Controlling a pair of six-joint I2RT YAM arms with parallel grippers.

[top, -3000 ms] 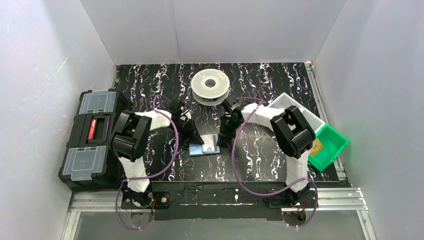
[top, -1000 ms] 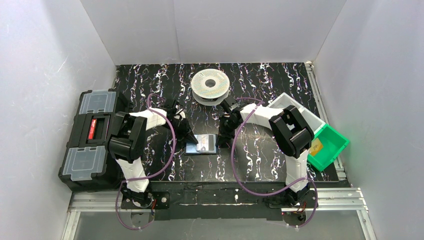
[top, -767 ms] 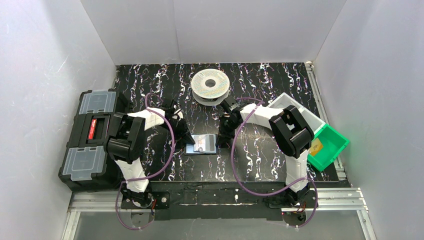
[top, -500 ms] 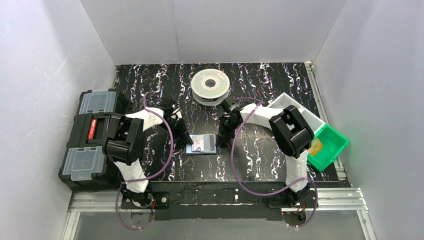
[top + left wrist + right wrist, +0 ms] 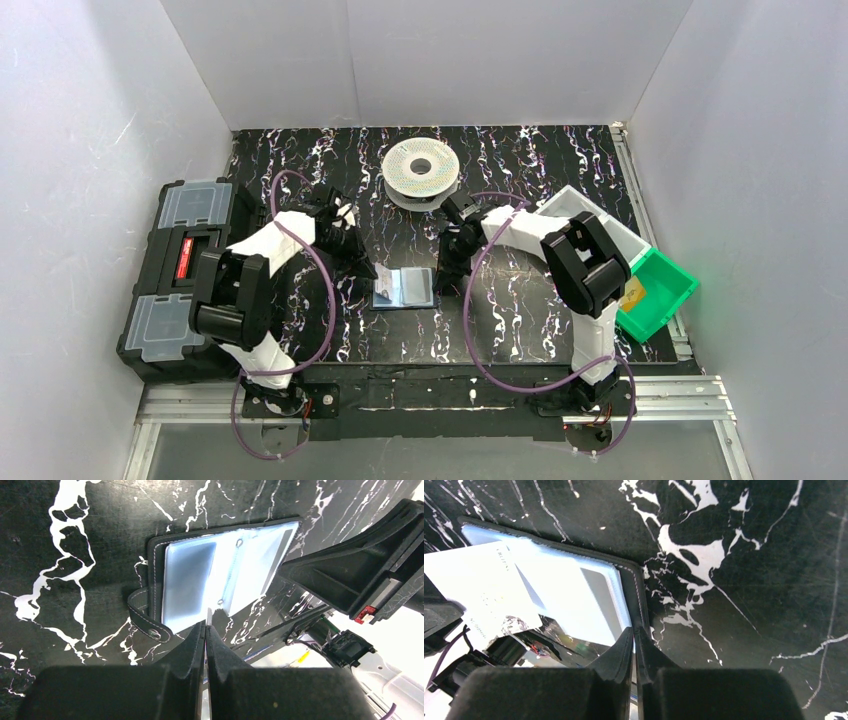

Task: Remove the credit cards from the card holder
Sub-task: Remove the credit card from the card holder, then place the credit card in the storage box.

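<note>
The card holder (image 5: 408, 288) lies open on the black marbled table, bluish-grey inside up, its side tab (image 5: 145, 621) pointing towards my left arm. My left gripper (image 5: 206, 625) is shut on a pale credit card, which shows edge-on as a thin white sliver (image 5: 208, 615). From the right wrist the same card (image 5: 484, 590) hangs flat just over the holder's left half. My right gripper (image 5: 634, 632) pinches the holder's right edge (image 5: 636, 595), with its jaws almost together. A greyish rectangle (image 5: 599, 597) shows under the clear sleeve. An orange-tan card lies in the green bin.
A big black toolbox (image 5: 185, 280) fills the left edge. A white filament spool (image 5: 421, 170) lies at the back centre. A white bin (image 5: 590, 215) and a green bin (image 5: 655, 290) stand to the right. White walls close in on three sides.
My left gripper has drawn back to the left with the pale card, sliding it off the holder, and the left elbow has swung outward. The right gripper has stayed at the holder's right edge.
</note>
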